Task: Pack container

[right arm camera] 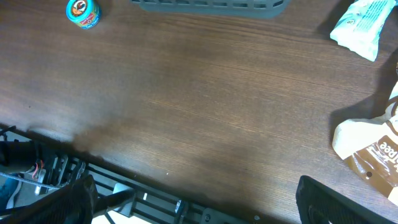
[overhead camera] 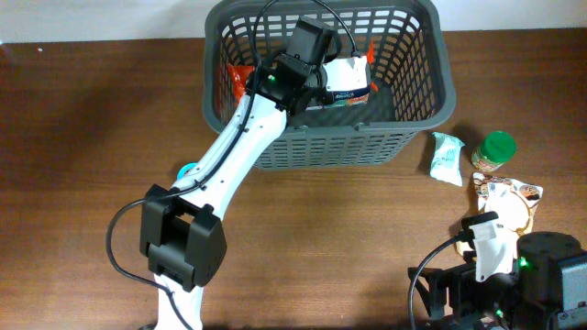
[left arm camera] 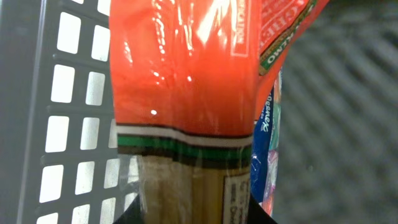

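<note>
The basket (overhead camera: 417, 92) stands at the top centre of the overhead view, on the brown worktop (overhead camera: 83, 137); its near wall faces the arms. The left arm (overhead camera: 234, 147) slants up from the lower left and reaches over that wall into the basket. Inside lie a blue packet (overhead camera: 347, 84) near the middle and something orange (overhead camera: 235, 82) against the left wall.

From the left wrist an orange packet (left arm camera: 186, 68) fills most of the frame – glossy, with a green, white and dark band low down and a clear end below it showing pale brown contents. A blue packet (left arm camera: 264, 158) edges in behind it on the right, and the basket's slotted wall runs up the left side. Only the dark corners of the left fingers (left arm camera: 129, 220) show at the bottom edge, but they grip the packet.

To the right of the basket, on the worktop, are a pale green sachet (overhead camera: 447, 156), a green-lidded jar (overhead camera: 496, 151) and, just below them, a brown-and-white pouch (overhead camera: 509, 197). A small teal tin (overhead camera: 187, 171) sits beside the left arm.

The right arm (overhead camera: 550, 266) is folded at the lower right – its fingers (right arm camera: 329, 202) are spread wide, holding nothing.
</note>
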### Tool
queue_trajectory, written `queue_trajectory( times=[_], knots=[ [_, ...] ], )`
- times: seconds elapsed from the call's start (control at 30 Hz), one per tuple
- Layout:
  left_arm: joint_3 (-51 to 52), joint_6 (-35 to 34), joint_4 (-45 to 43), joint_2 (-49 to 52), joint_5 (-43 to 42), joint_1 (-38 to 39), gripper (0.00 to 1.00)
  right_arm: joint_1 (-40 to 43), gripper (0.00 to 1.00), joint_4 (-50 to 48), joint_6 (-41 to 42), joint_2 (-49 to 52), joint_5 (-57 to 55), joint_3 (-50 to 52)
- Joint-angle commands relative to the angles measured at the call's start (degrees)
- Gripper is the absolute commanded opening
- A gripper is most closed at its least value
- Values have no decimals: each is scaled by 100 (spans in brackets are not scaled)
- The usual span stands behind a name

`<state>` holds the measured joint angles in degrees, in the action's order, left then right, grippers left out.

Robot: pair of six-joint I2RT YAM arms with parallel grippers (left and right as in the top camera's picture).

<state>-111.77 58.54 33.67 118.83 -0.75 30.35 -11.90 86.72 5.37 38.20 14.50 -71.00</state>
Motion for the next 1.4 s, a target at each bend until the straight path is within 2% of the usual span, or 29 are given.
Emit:
queue_trajectory(
  times=[0.0, 0.03, 0.07, 0.1, 0.17, 0.23, 0.33, 0.43, 0.47, 0.5, 0.67, 0.8, 0.9, 0.97, 1.1, 1.23, 1.37],
  knots=[
    [-203, 79, -107, -131, 9, -2, 33, -46, 99, -28, -46, -24, -13, 13],
    [-219, 7, -105, -149, 50, 11, 41, -46, 99, -42, -46, -22, -13, 13],
    [-238, -76, -105, -170, 74, 28, 54, -46, 99, -61, -46, -24, -13, 13],
    [-260, -146, -105, -212, 72, 48, 62, -46, 99, -81, -46, -24, -13, 13],
    [-321, -173, -103, -345, 72, 96, 68, -46, 99, -120, -46, -24, -13, 13],
    [-444, -181, -103, -533, 74, 133, 82, -46, 99, -155, -46, -24, -13, 13],
    [-710, -682, -61, -916, 160, 142, 85, -46, 99, -210, -48, -22, -13, 13],
    [-1003, -1152, 361, -1438, 262, 136, 86, -46, 99, -269, -61, -22, -13, 13],
    [-1082, -1357, 564, -1639, 354, 103, 93, -46, 99, -302, -61, -22, -11, 13],
    [-1130, -1554, 741, -1827, 481, 66, 96, -46, 99, -339, -61, -22, -11, 13],
    [-1150, -2594, 1937, -2918, 1023, -527, 99, -46, 99, -553, -61, -22, -9, 13],
    [-1150, -3436, 3176, -3692, 442, -1600, 99, -46, 99, -682, -63, -22, -11, 13],
    [-1147, -3515, 3825, -3947, -175, -2415, 100, -46, 99, -772, -63, -17, -11, 13],
    [-1093, -3530, 4192, -4017, -284, -2872, 99, -46, 99, -826, -63, -9, -11, 13],
    [-835, -3727, 4441, -4085, -975, -3622, 99, -46, 99, -892, -63, 57, -13, 13],
    [-411, -3700, 4721, -4089, -1399, -4024, 99, -46, 99, -938, -63, 214, -15, 13],
    [424, -3504, 4636, -4363, -1617, -4044, 100, -46, 99, -1010, -61, 391, -90, 13]
  ],
)
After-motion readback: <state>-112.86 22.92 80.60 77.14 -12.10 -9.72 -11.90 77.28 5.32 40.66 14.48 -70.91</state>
